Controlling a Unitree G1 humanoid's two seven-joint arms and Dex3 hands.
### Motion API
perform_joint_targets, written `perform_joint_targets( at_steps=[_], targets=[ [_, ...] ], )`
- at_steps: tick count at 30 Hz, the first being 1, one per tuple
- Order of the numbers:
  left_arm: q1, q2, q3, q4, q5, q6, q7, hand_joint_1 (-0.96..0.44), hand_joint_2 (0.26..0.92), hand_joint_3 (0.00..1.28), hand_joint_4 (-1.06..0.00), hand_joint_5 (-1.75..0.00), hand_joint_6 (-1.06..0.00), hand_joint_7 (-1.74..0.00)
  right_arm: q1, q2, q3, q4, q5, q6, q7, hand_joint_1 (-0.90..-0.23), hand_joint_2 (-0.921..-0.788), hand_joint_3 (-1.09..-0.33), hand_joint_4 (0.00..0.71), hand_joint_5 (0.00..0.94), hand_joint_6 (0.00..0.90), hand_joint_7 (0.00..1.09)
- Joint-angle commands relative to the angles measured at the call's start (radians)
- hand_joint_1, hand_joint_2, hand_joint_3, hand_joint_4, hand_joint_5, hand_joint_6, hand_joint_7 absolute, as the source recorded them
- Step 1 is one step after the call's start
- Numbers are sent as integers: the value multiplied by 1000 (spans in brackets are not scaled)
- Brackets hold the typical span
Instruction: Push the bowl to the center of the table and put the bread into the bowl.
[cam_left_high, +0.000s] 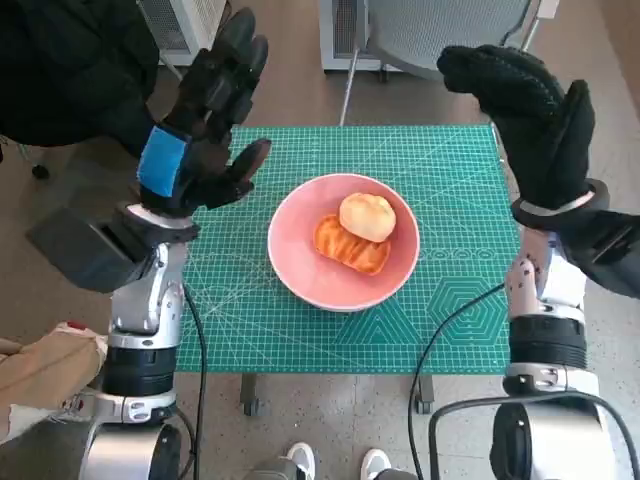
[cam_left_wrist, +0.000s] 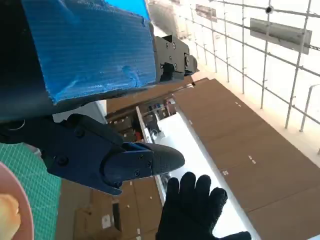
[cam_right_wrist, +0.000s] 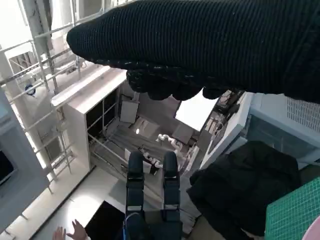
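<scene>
A pink bowl (cam_left_high: 310, 275) stands near the middle of the green cutting mat (cam_left_high: 450, 320). Inside it lie a round pale bun (cam_left_high: 366, 216) and a flat browned pastry (cam_left_high: 350, 246). My left hand (cam_left_high: 205, 120) is raised above the mat's left side, fingers spread and holding nothing. My right hand (cam_left_high: 535, 120) is raised above the mat's right side, fingers also apart and empty. In the left wrist view the bowl's rim (cam_left_wrist: 22, 210) and a bit of bread (cam_left_wrist: 7, 215) show at one edge, with the gloved right hand (cam_left_wrist: 192, 212) beyond. The right wrist view shows the glove (cam_right_wrist: 200, 45) and the left hand's fingers (cam_right_wrist: 150, 185).
Black clothing (cam_left_high: 60, 70) lies over a chair at the left rear. White furniture (cam_left_high: 430, 30) stands behind the table. Shoes (cam_left_high: 330, 462) show on the floor at the table's front. The table's legs (cam_left_high: 250, 395) stand under the mat's near edge.
</scene>
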Motion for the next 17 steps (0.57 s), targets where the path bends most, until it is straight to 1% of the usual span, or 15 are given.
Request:
perform_joint_targets(
  at_steps=[1, 10, 17],
  targets=[
    [19, -7, 13, -35, -9, 6, 0, -674, 921, 511, -33, 0, -107, -57, 2, -6, 9, 1, -15, -4, -8, -708, -921, -882, 255, 0, 324, 0],
    [21, -16, 29, -19, -18, -2, -9, -671, 921, 517, -28, 0, -102, -61, 3, -11, 19, -6, -20, -14, -8, -704, -921, -885, 253, 0, 321, 0],
    [19, -18, 37, -21, -35, 14, -19, -669, 921, 512, -24, 0, -101, -65, -6, -12, 21, -4, -10, -10, -3, -704, -921, -887, 250, 0, 317, 0]
  ],
)
